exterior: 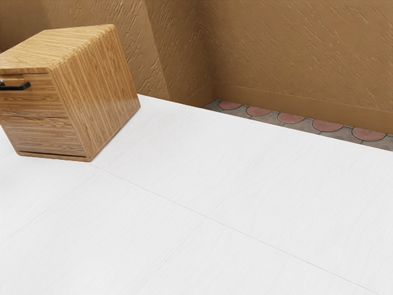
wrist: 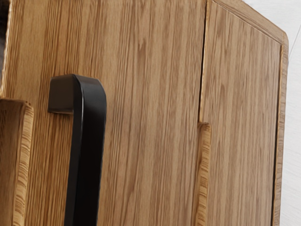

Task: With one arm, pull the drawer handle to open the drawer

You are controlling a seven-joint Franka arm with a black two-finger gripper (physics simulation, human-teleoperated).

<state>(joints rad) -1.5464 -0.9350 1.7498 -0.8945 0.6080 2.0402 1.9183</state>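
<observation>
The colours, shapes, cables, screws and markings of the arm and gripper cannot be told from these 2 views.

Close before me, a black handle (wrist: 87, 155) stands off the wooden drawer front (wrist: 150, 94); past a seam (wrist: 203, 70) lies another panel (wrist: 244, 132).
</observation>
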